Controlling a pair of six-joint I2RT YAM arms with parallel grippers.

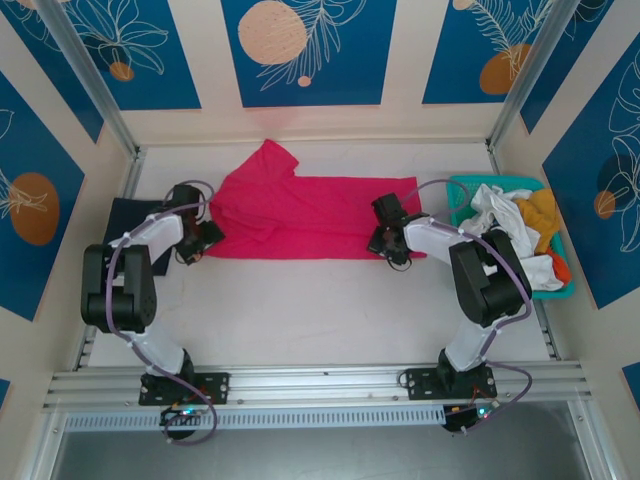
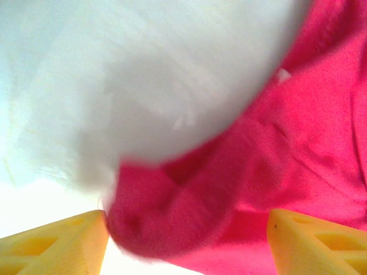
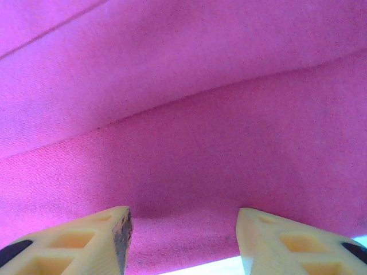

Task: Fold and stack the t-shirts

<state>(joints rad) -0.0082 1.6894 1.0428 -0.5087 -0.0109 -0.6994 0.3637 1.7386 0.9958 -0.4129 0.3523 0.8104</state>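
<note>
A navy shirt (image 1: 125, 215) lies far left beside the left arm; the left end effector (image 1: 205, 240) stands unclenched at the left near corner of the pink shirt (image 1: 300, 215) spread across the worktop (image 1: 300, 310), a bunched lump between its jaws — closing here could catch extra layers and skew the fold. The right end effector (image 1: 385, 243), partly closed over the near hem, might nip only the top layer — lifting it unevenly

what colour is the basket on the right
The basket is teal; the top view shows it best.
</note>
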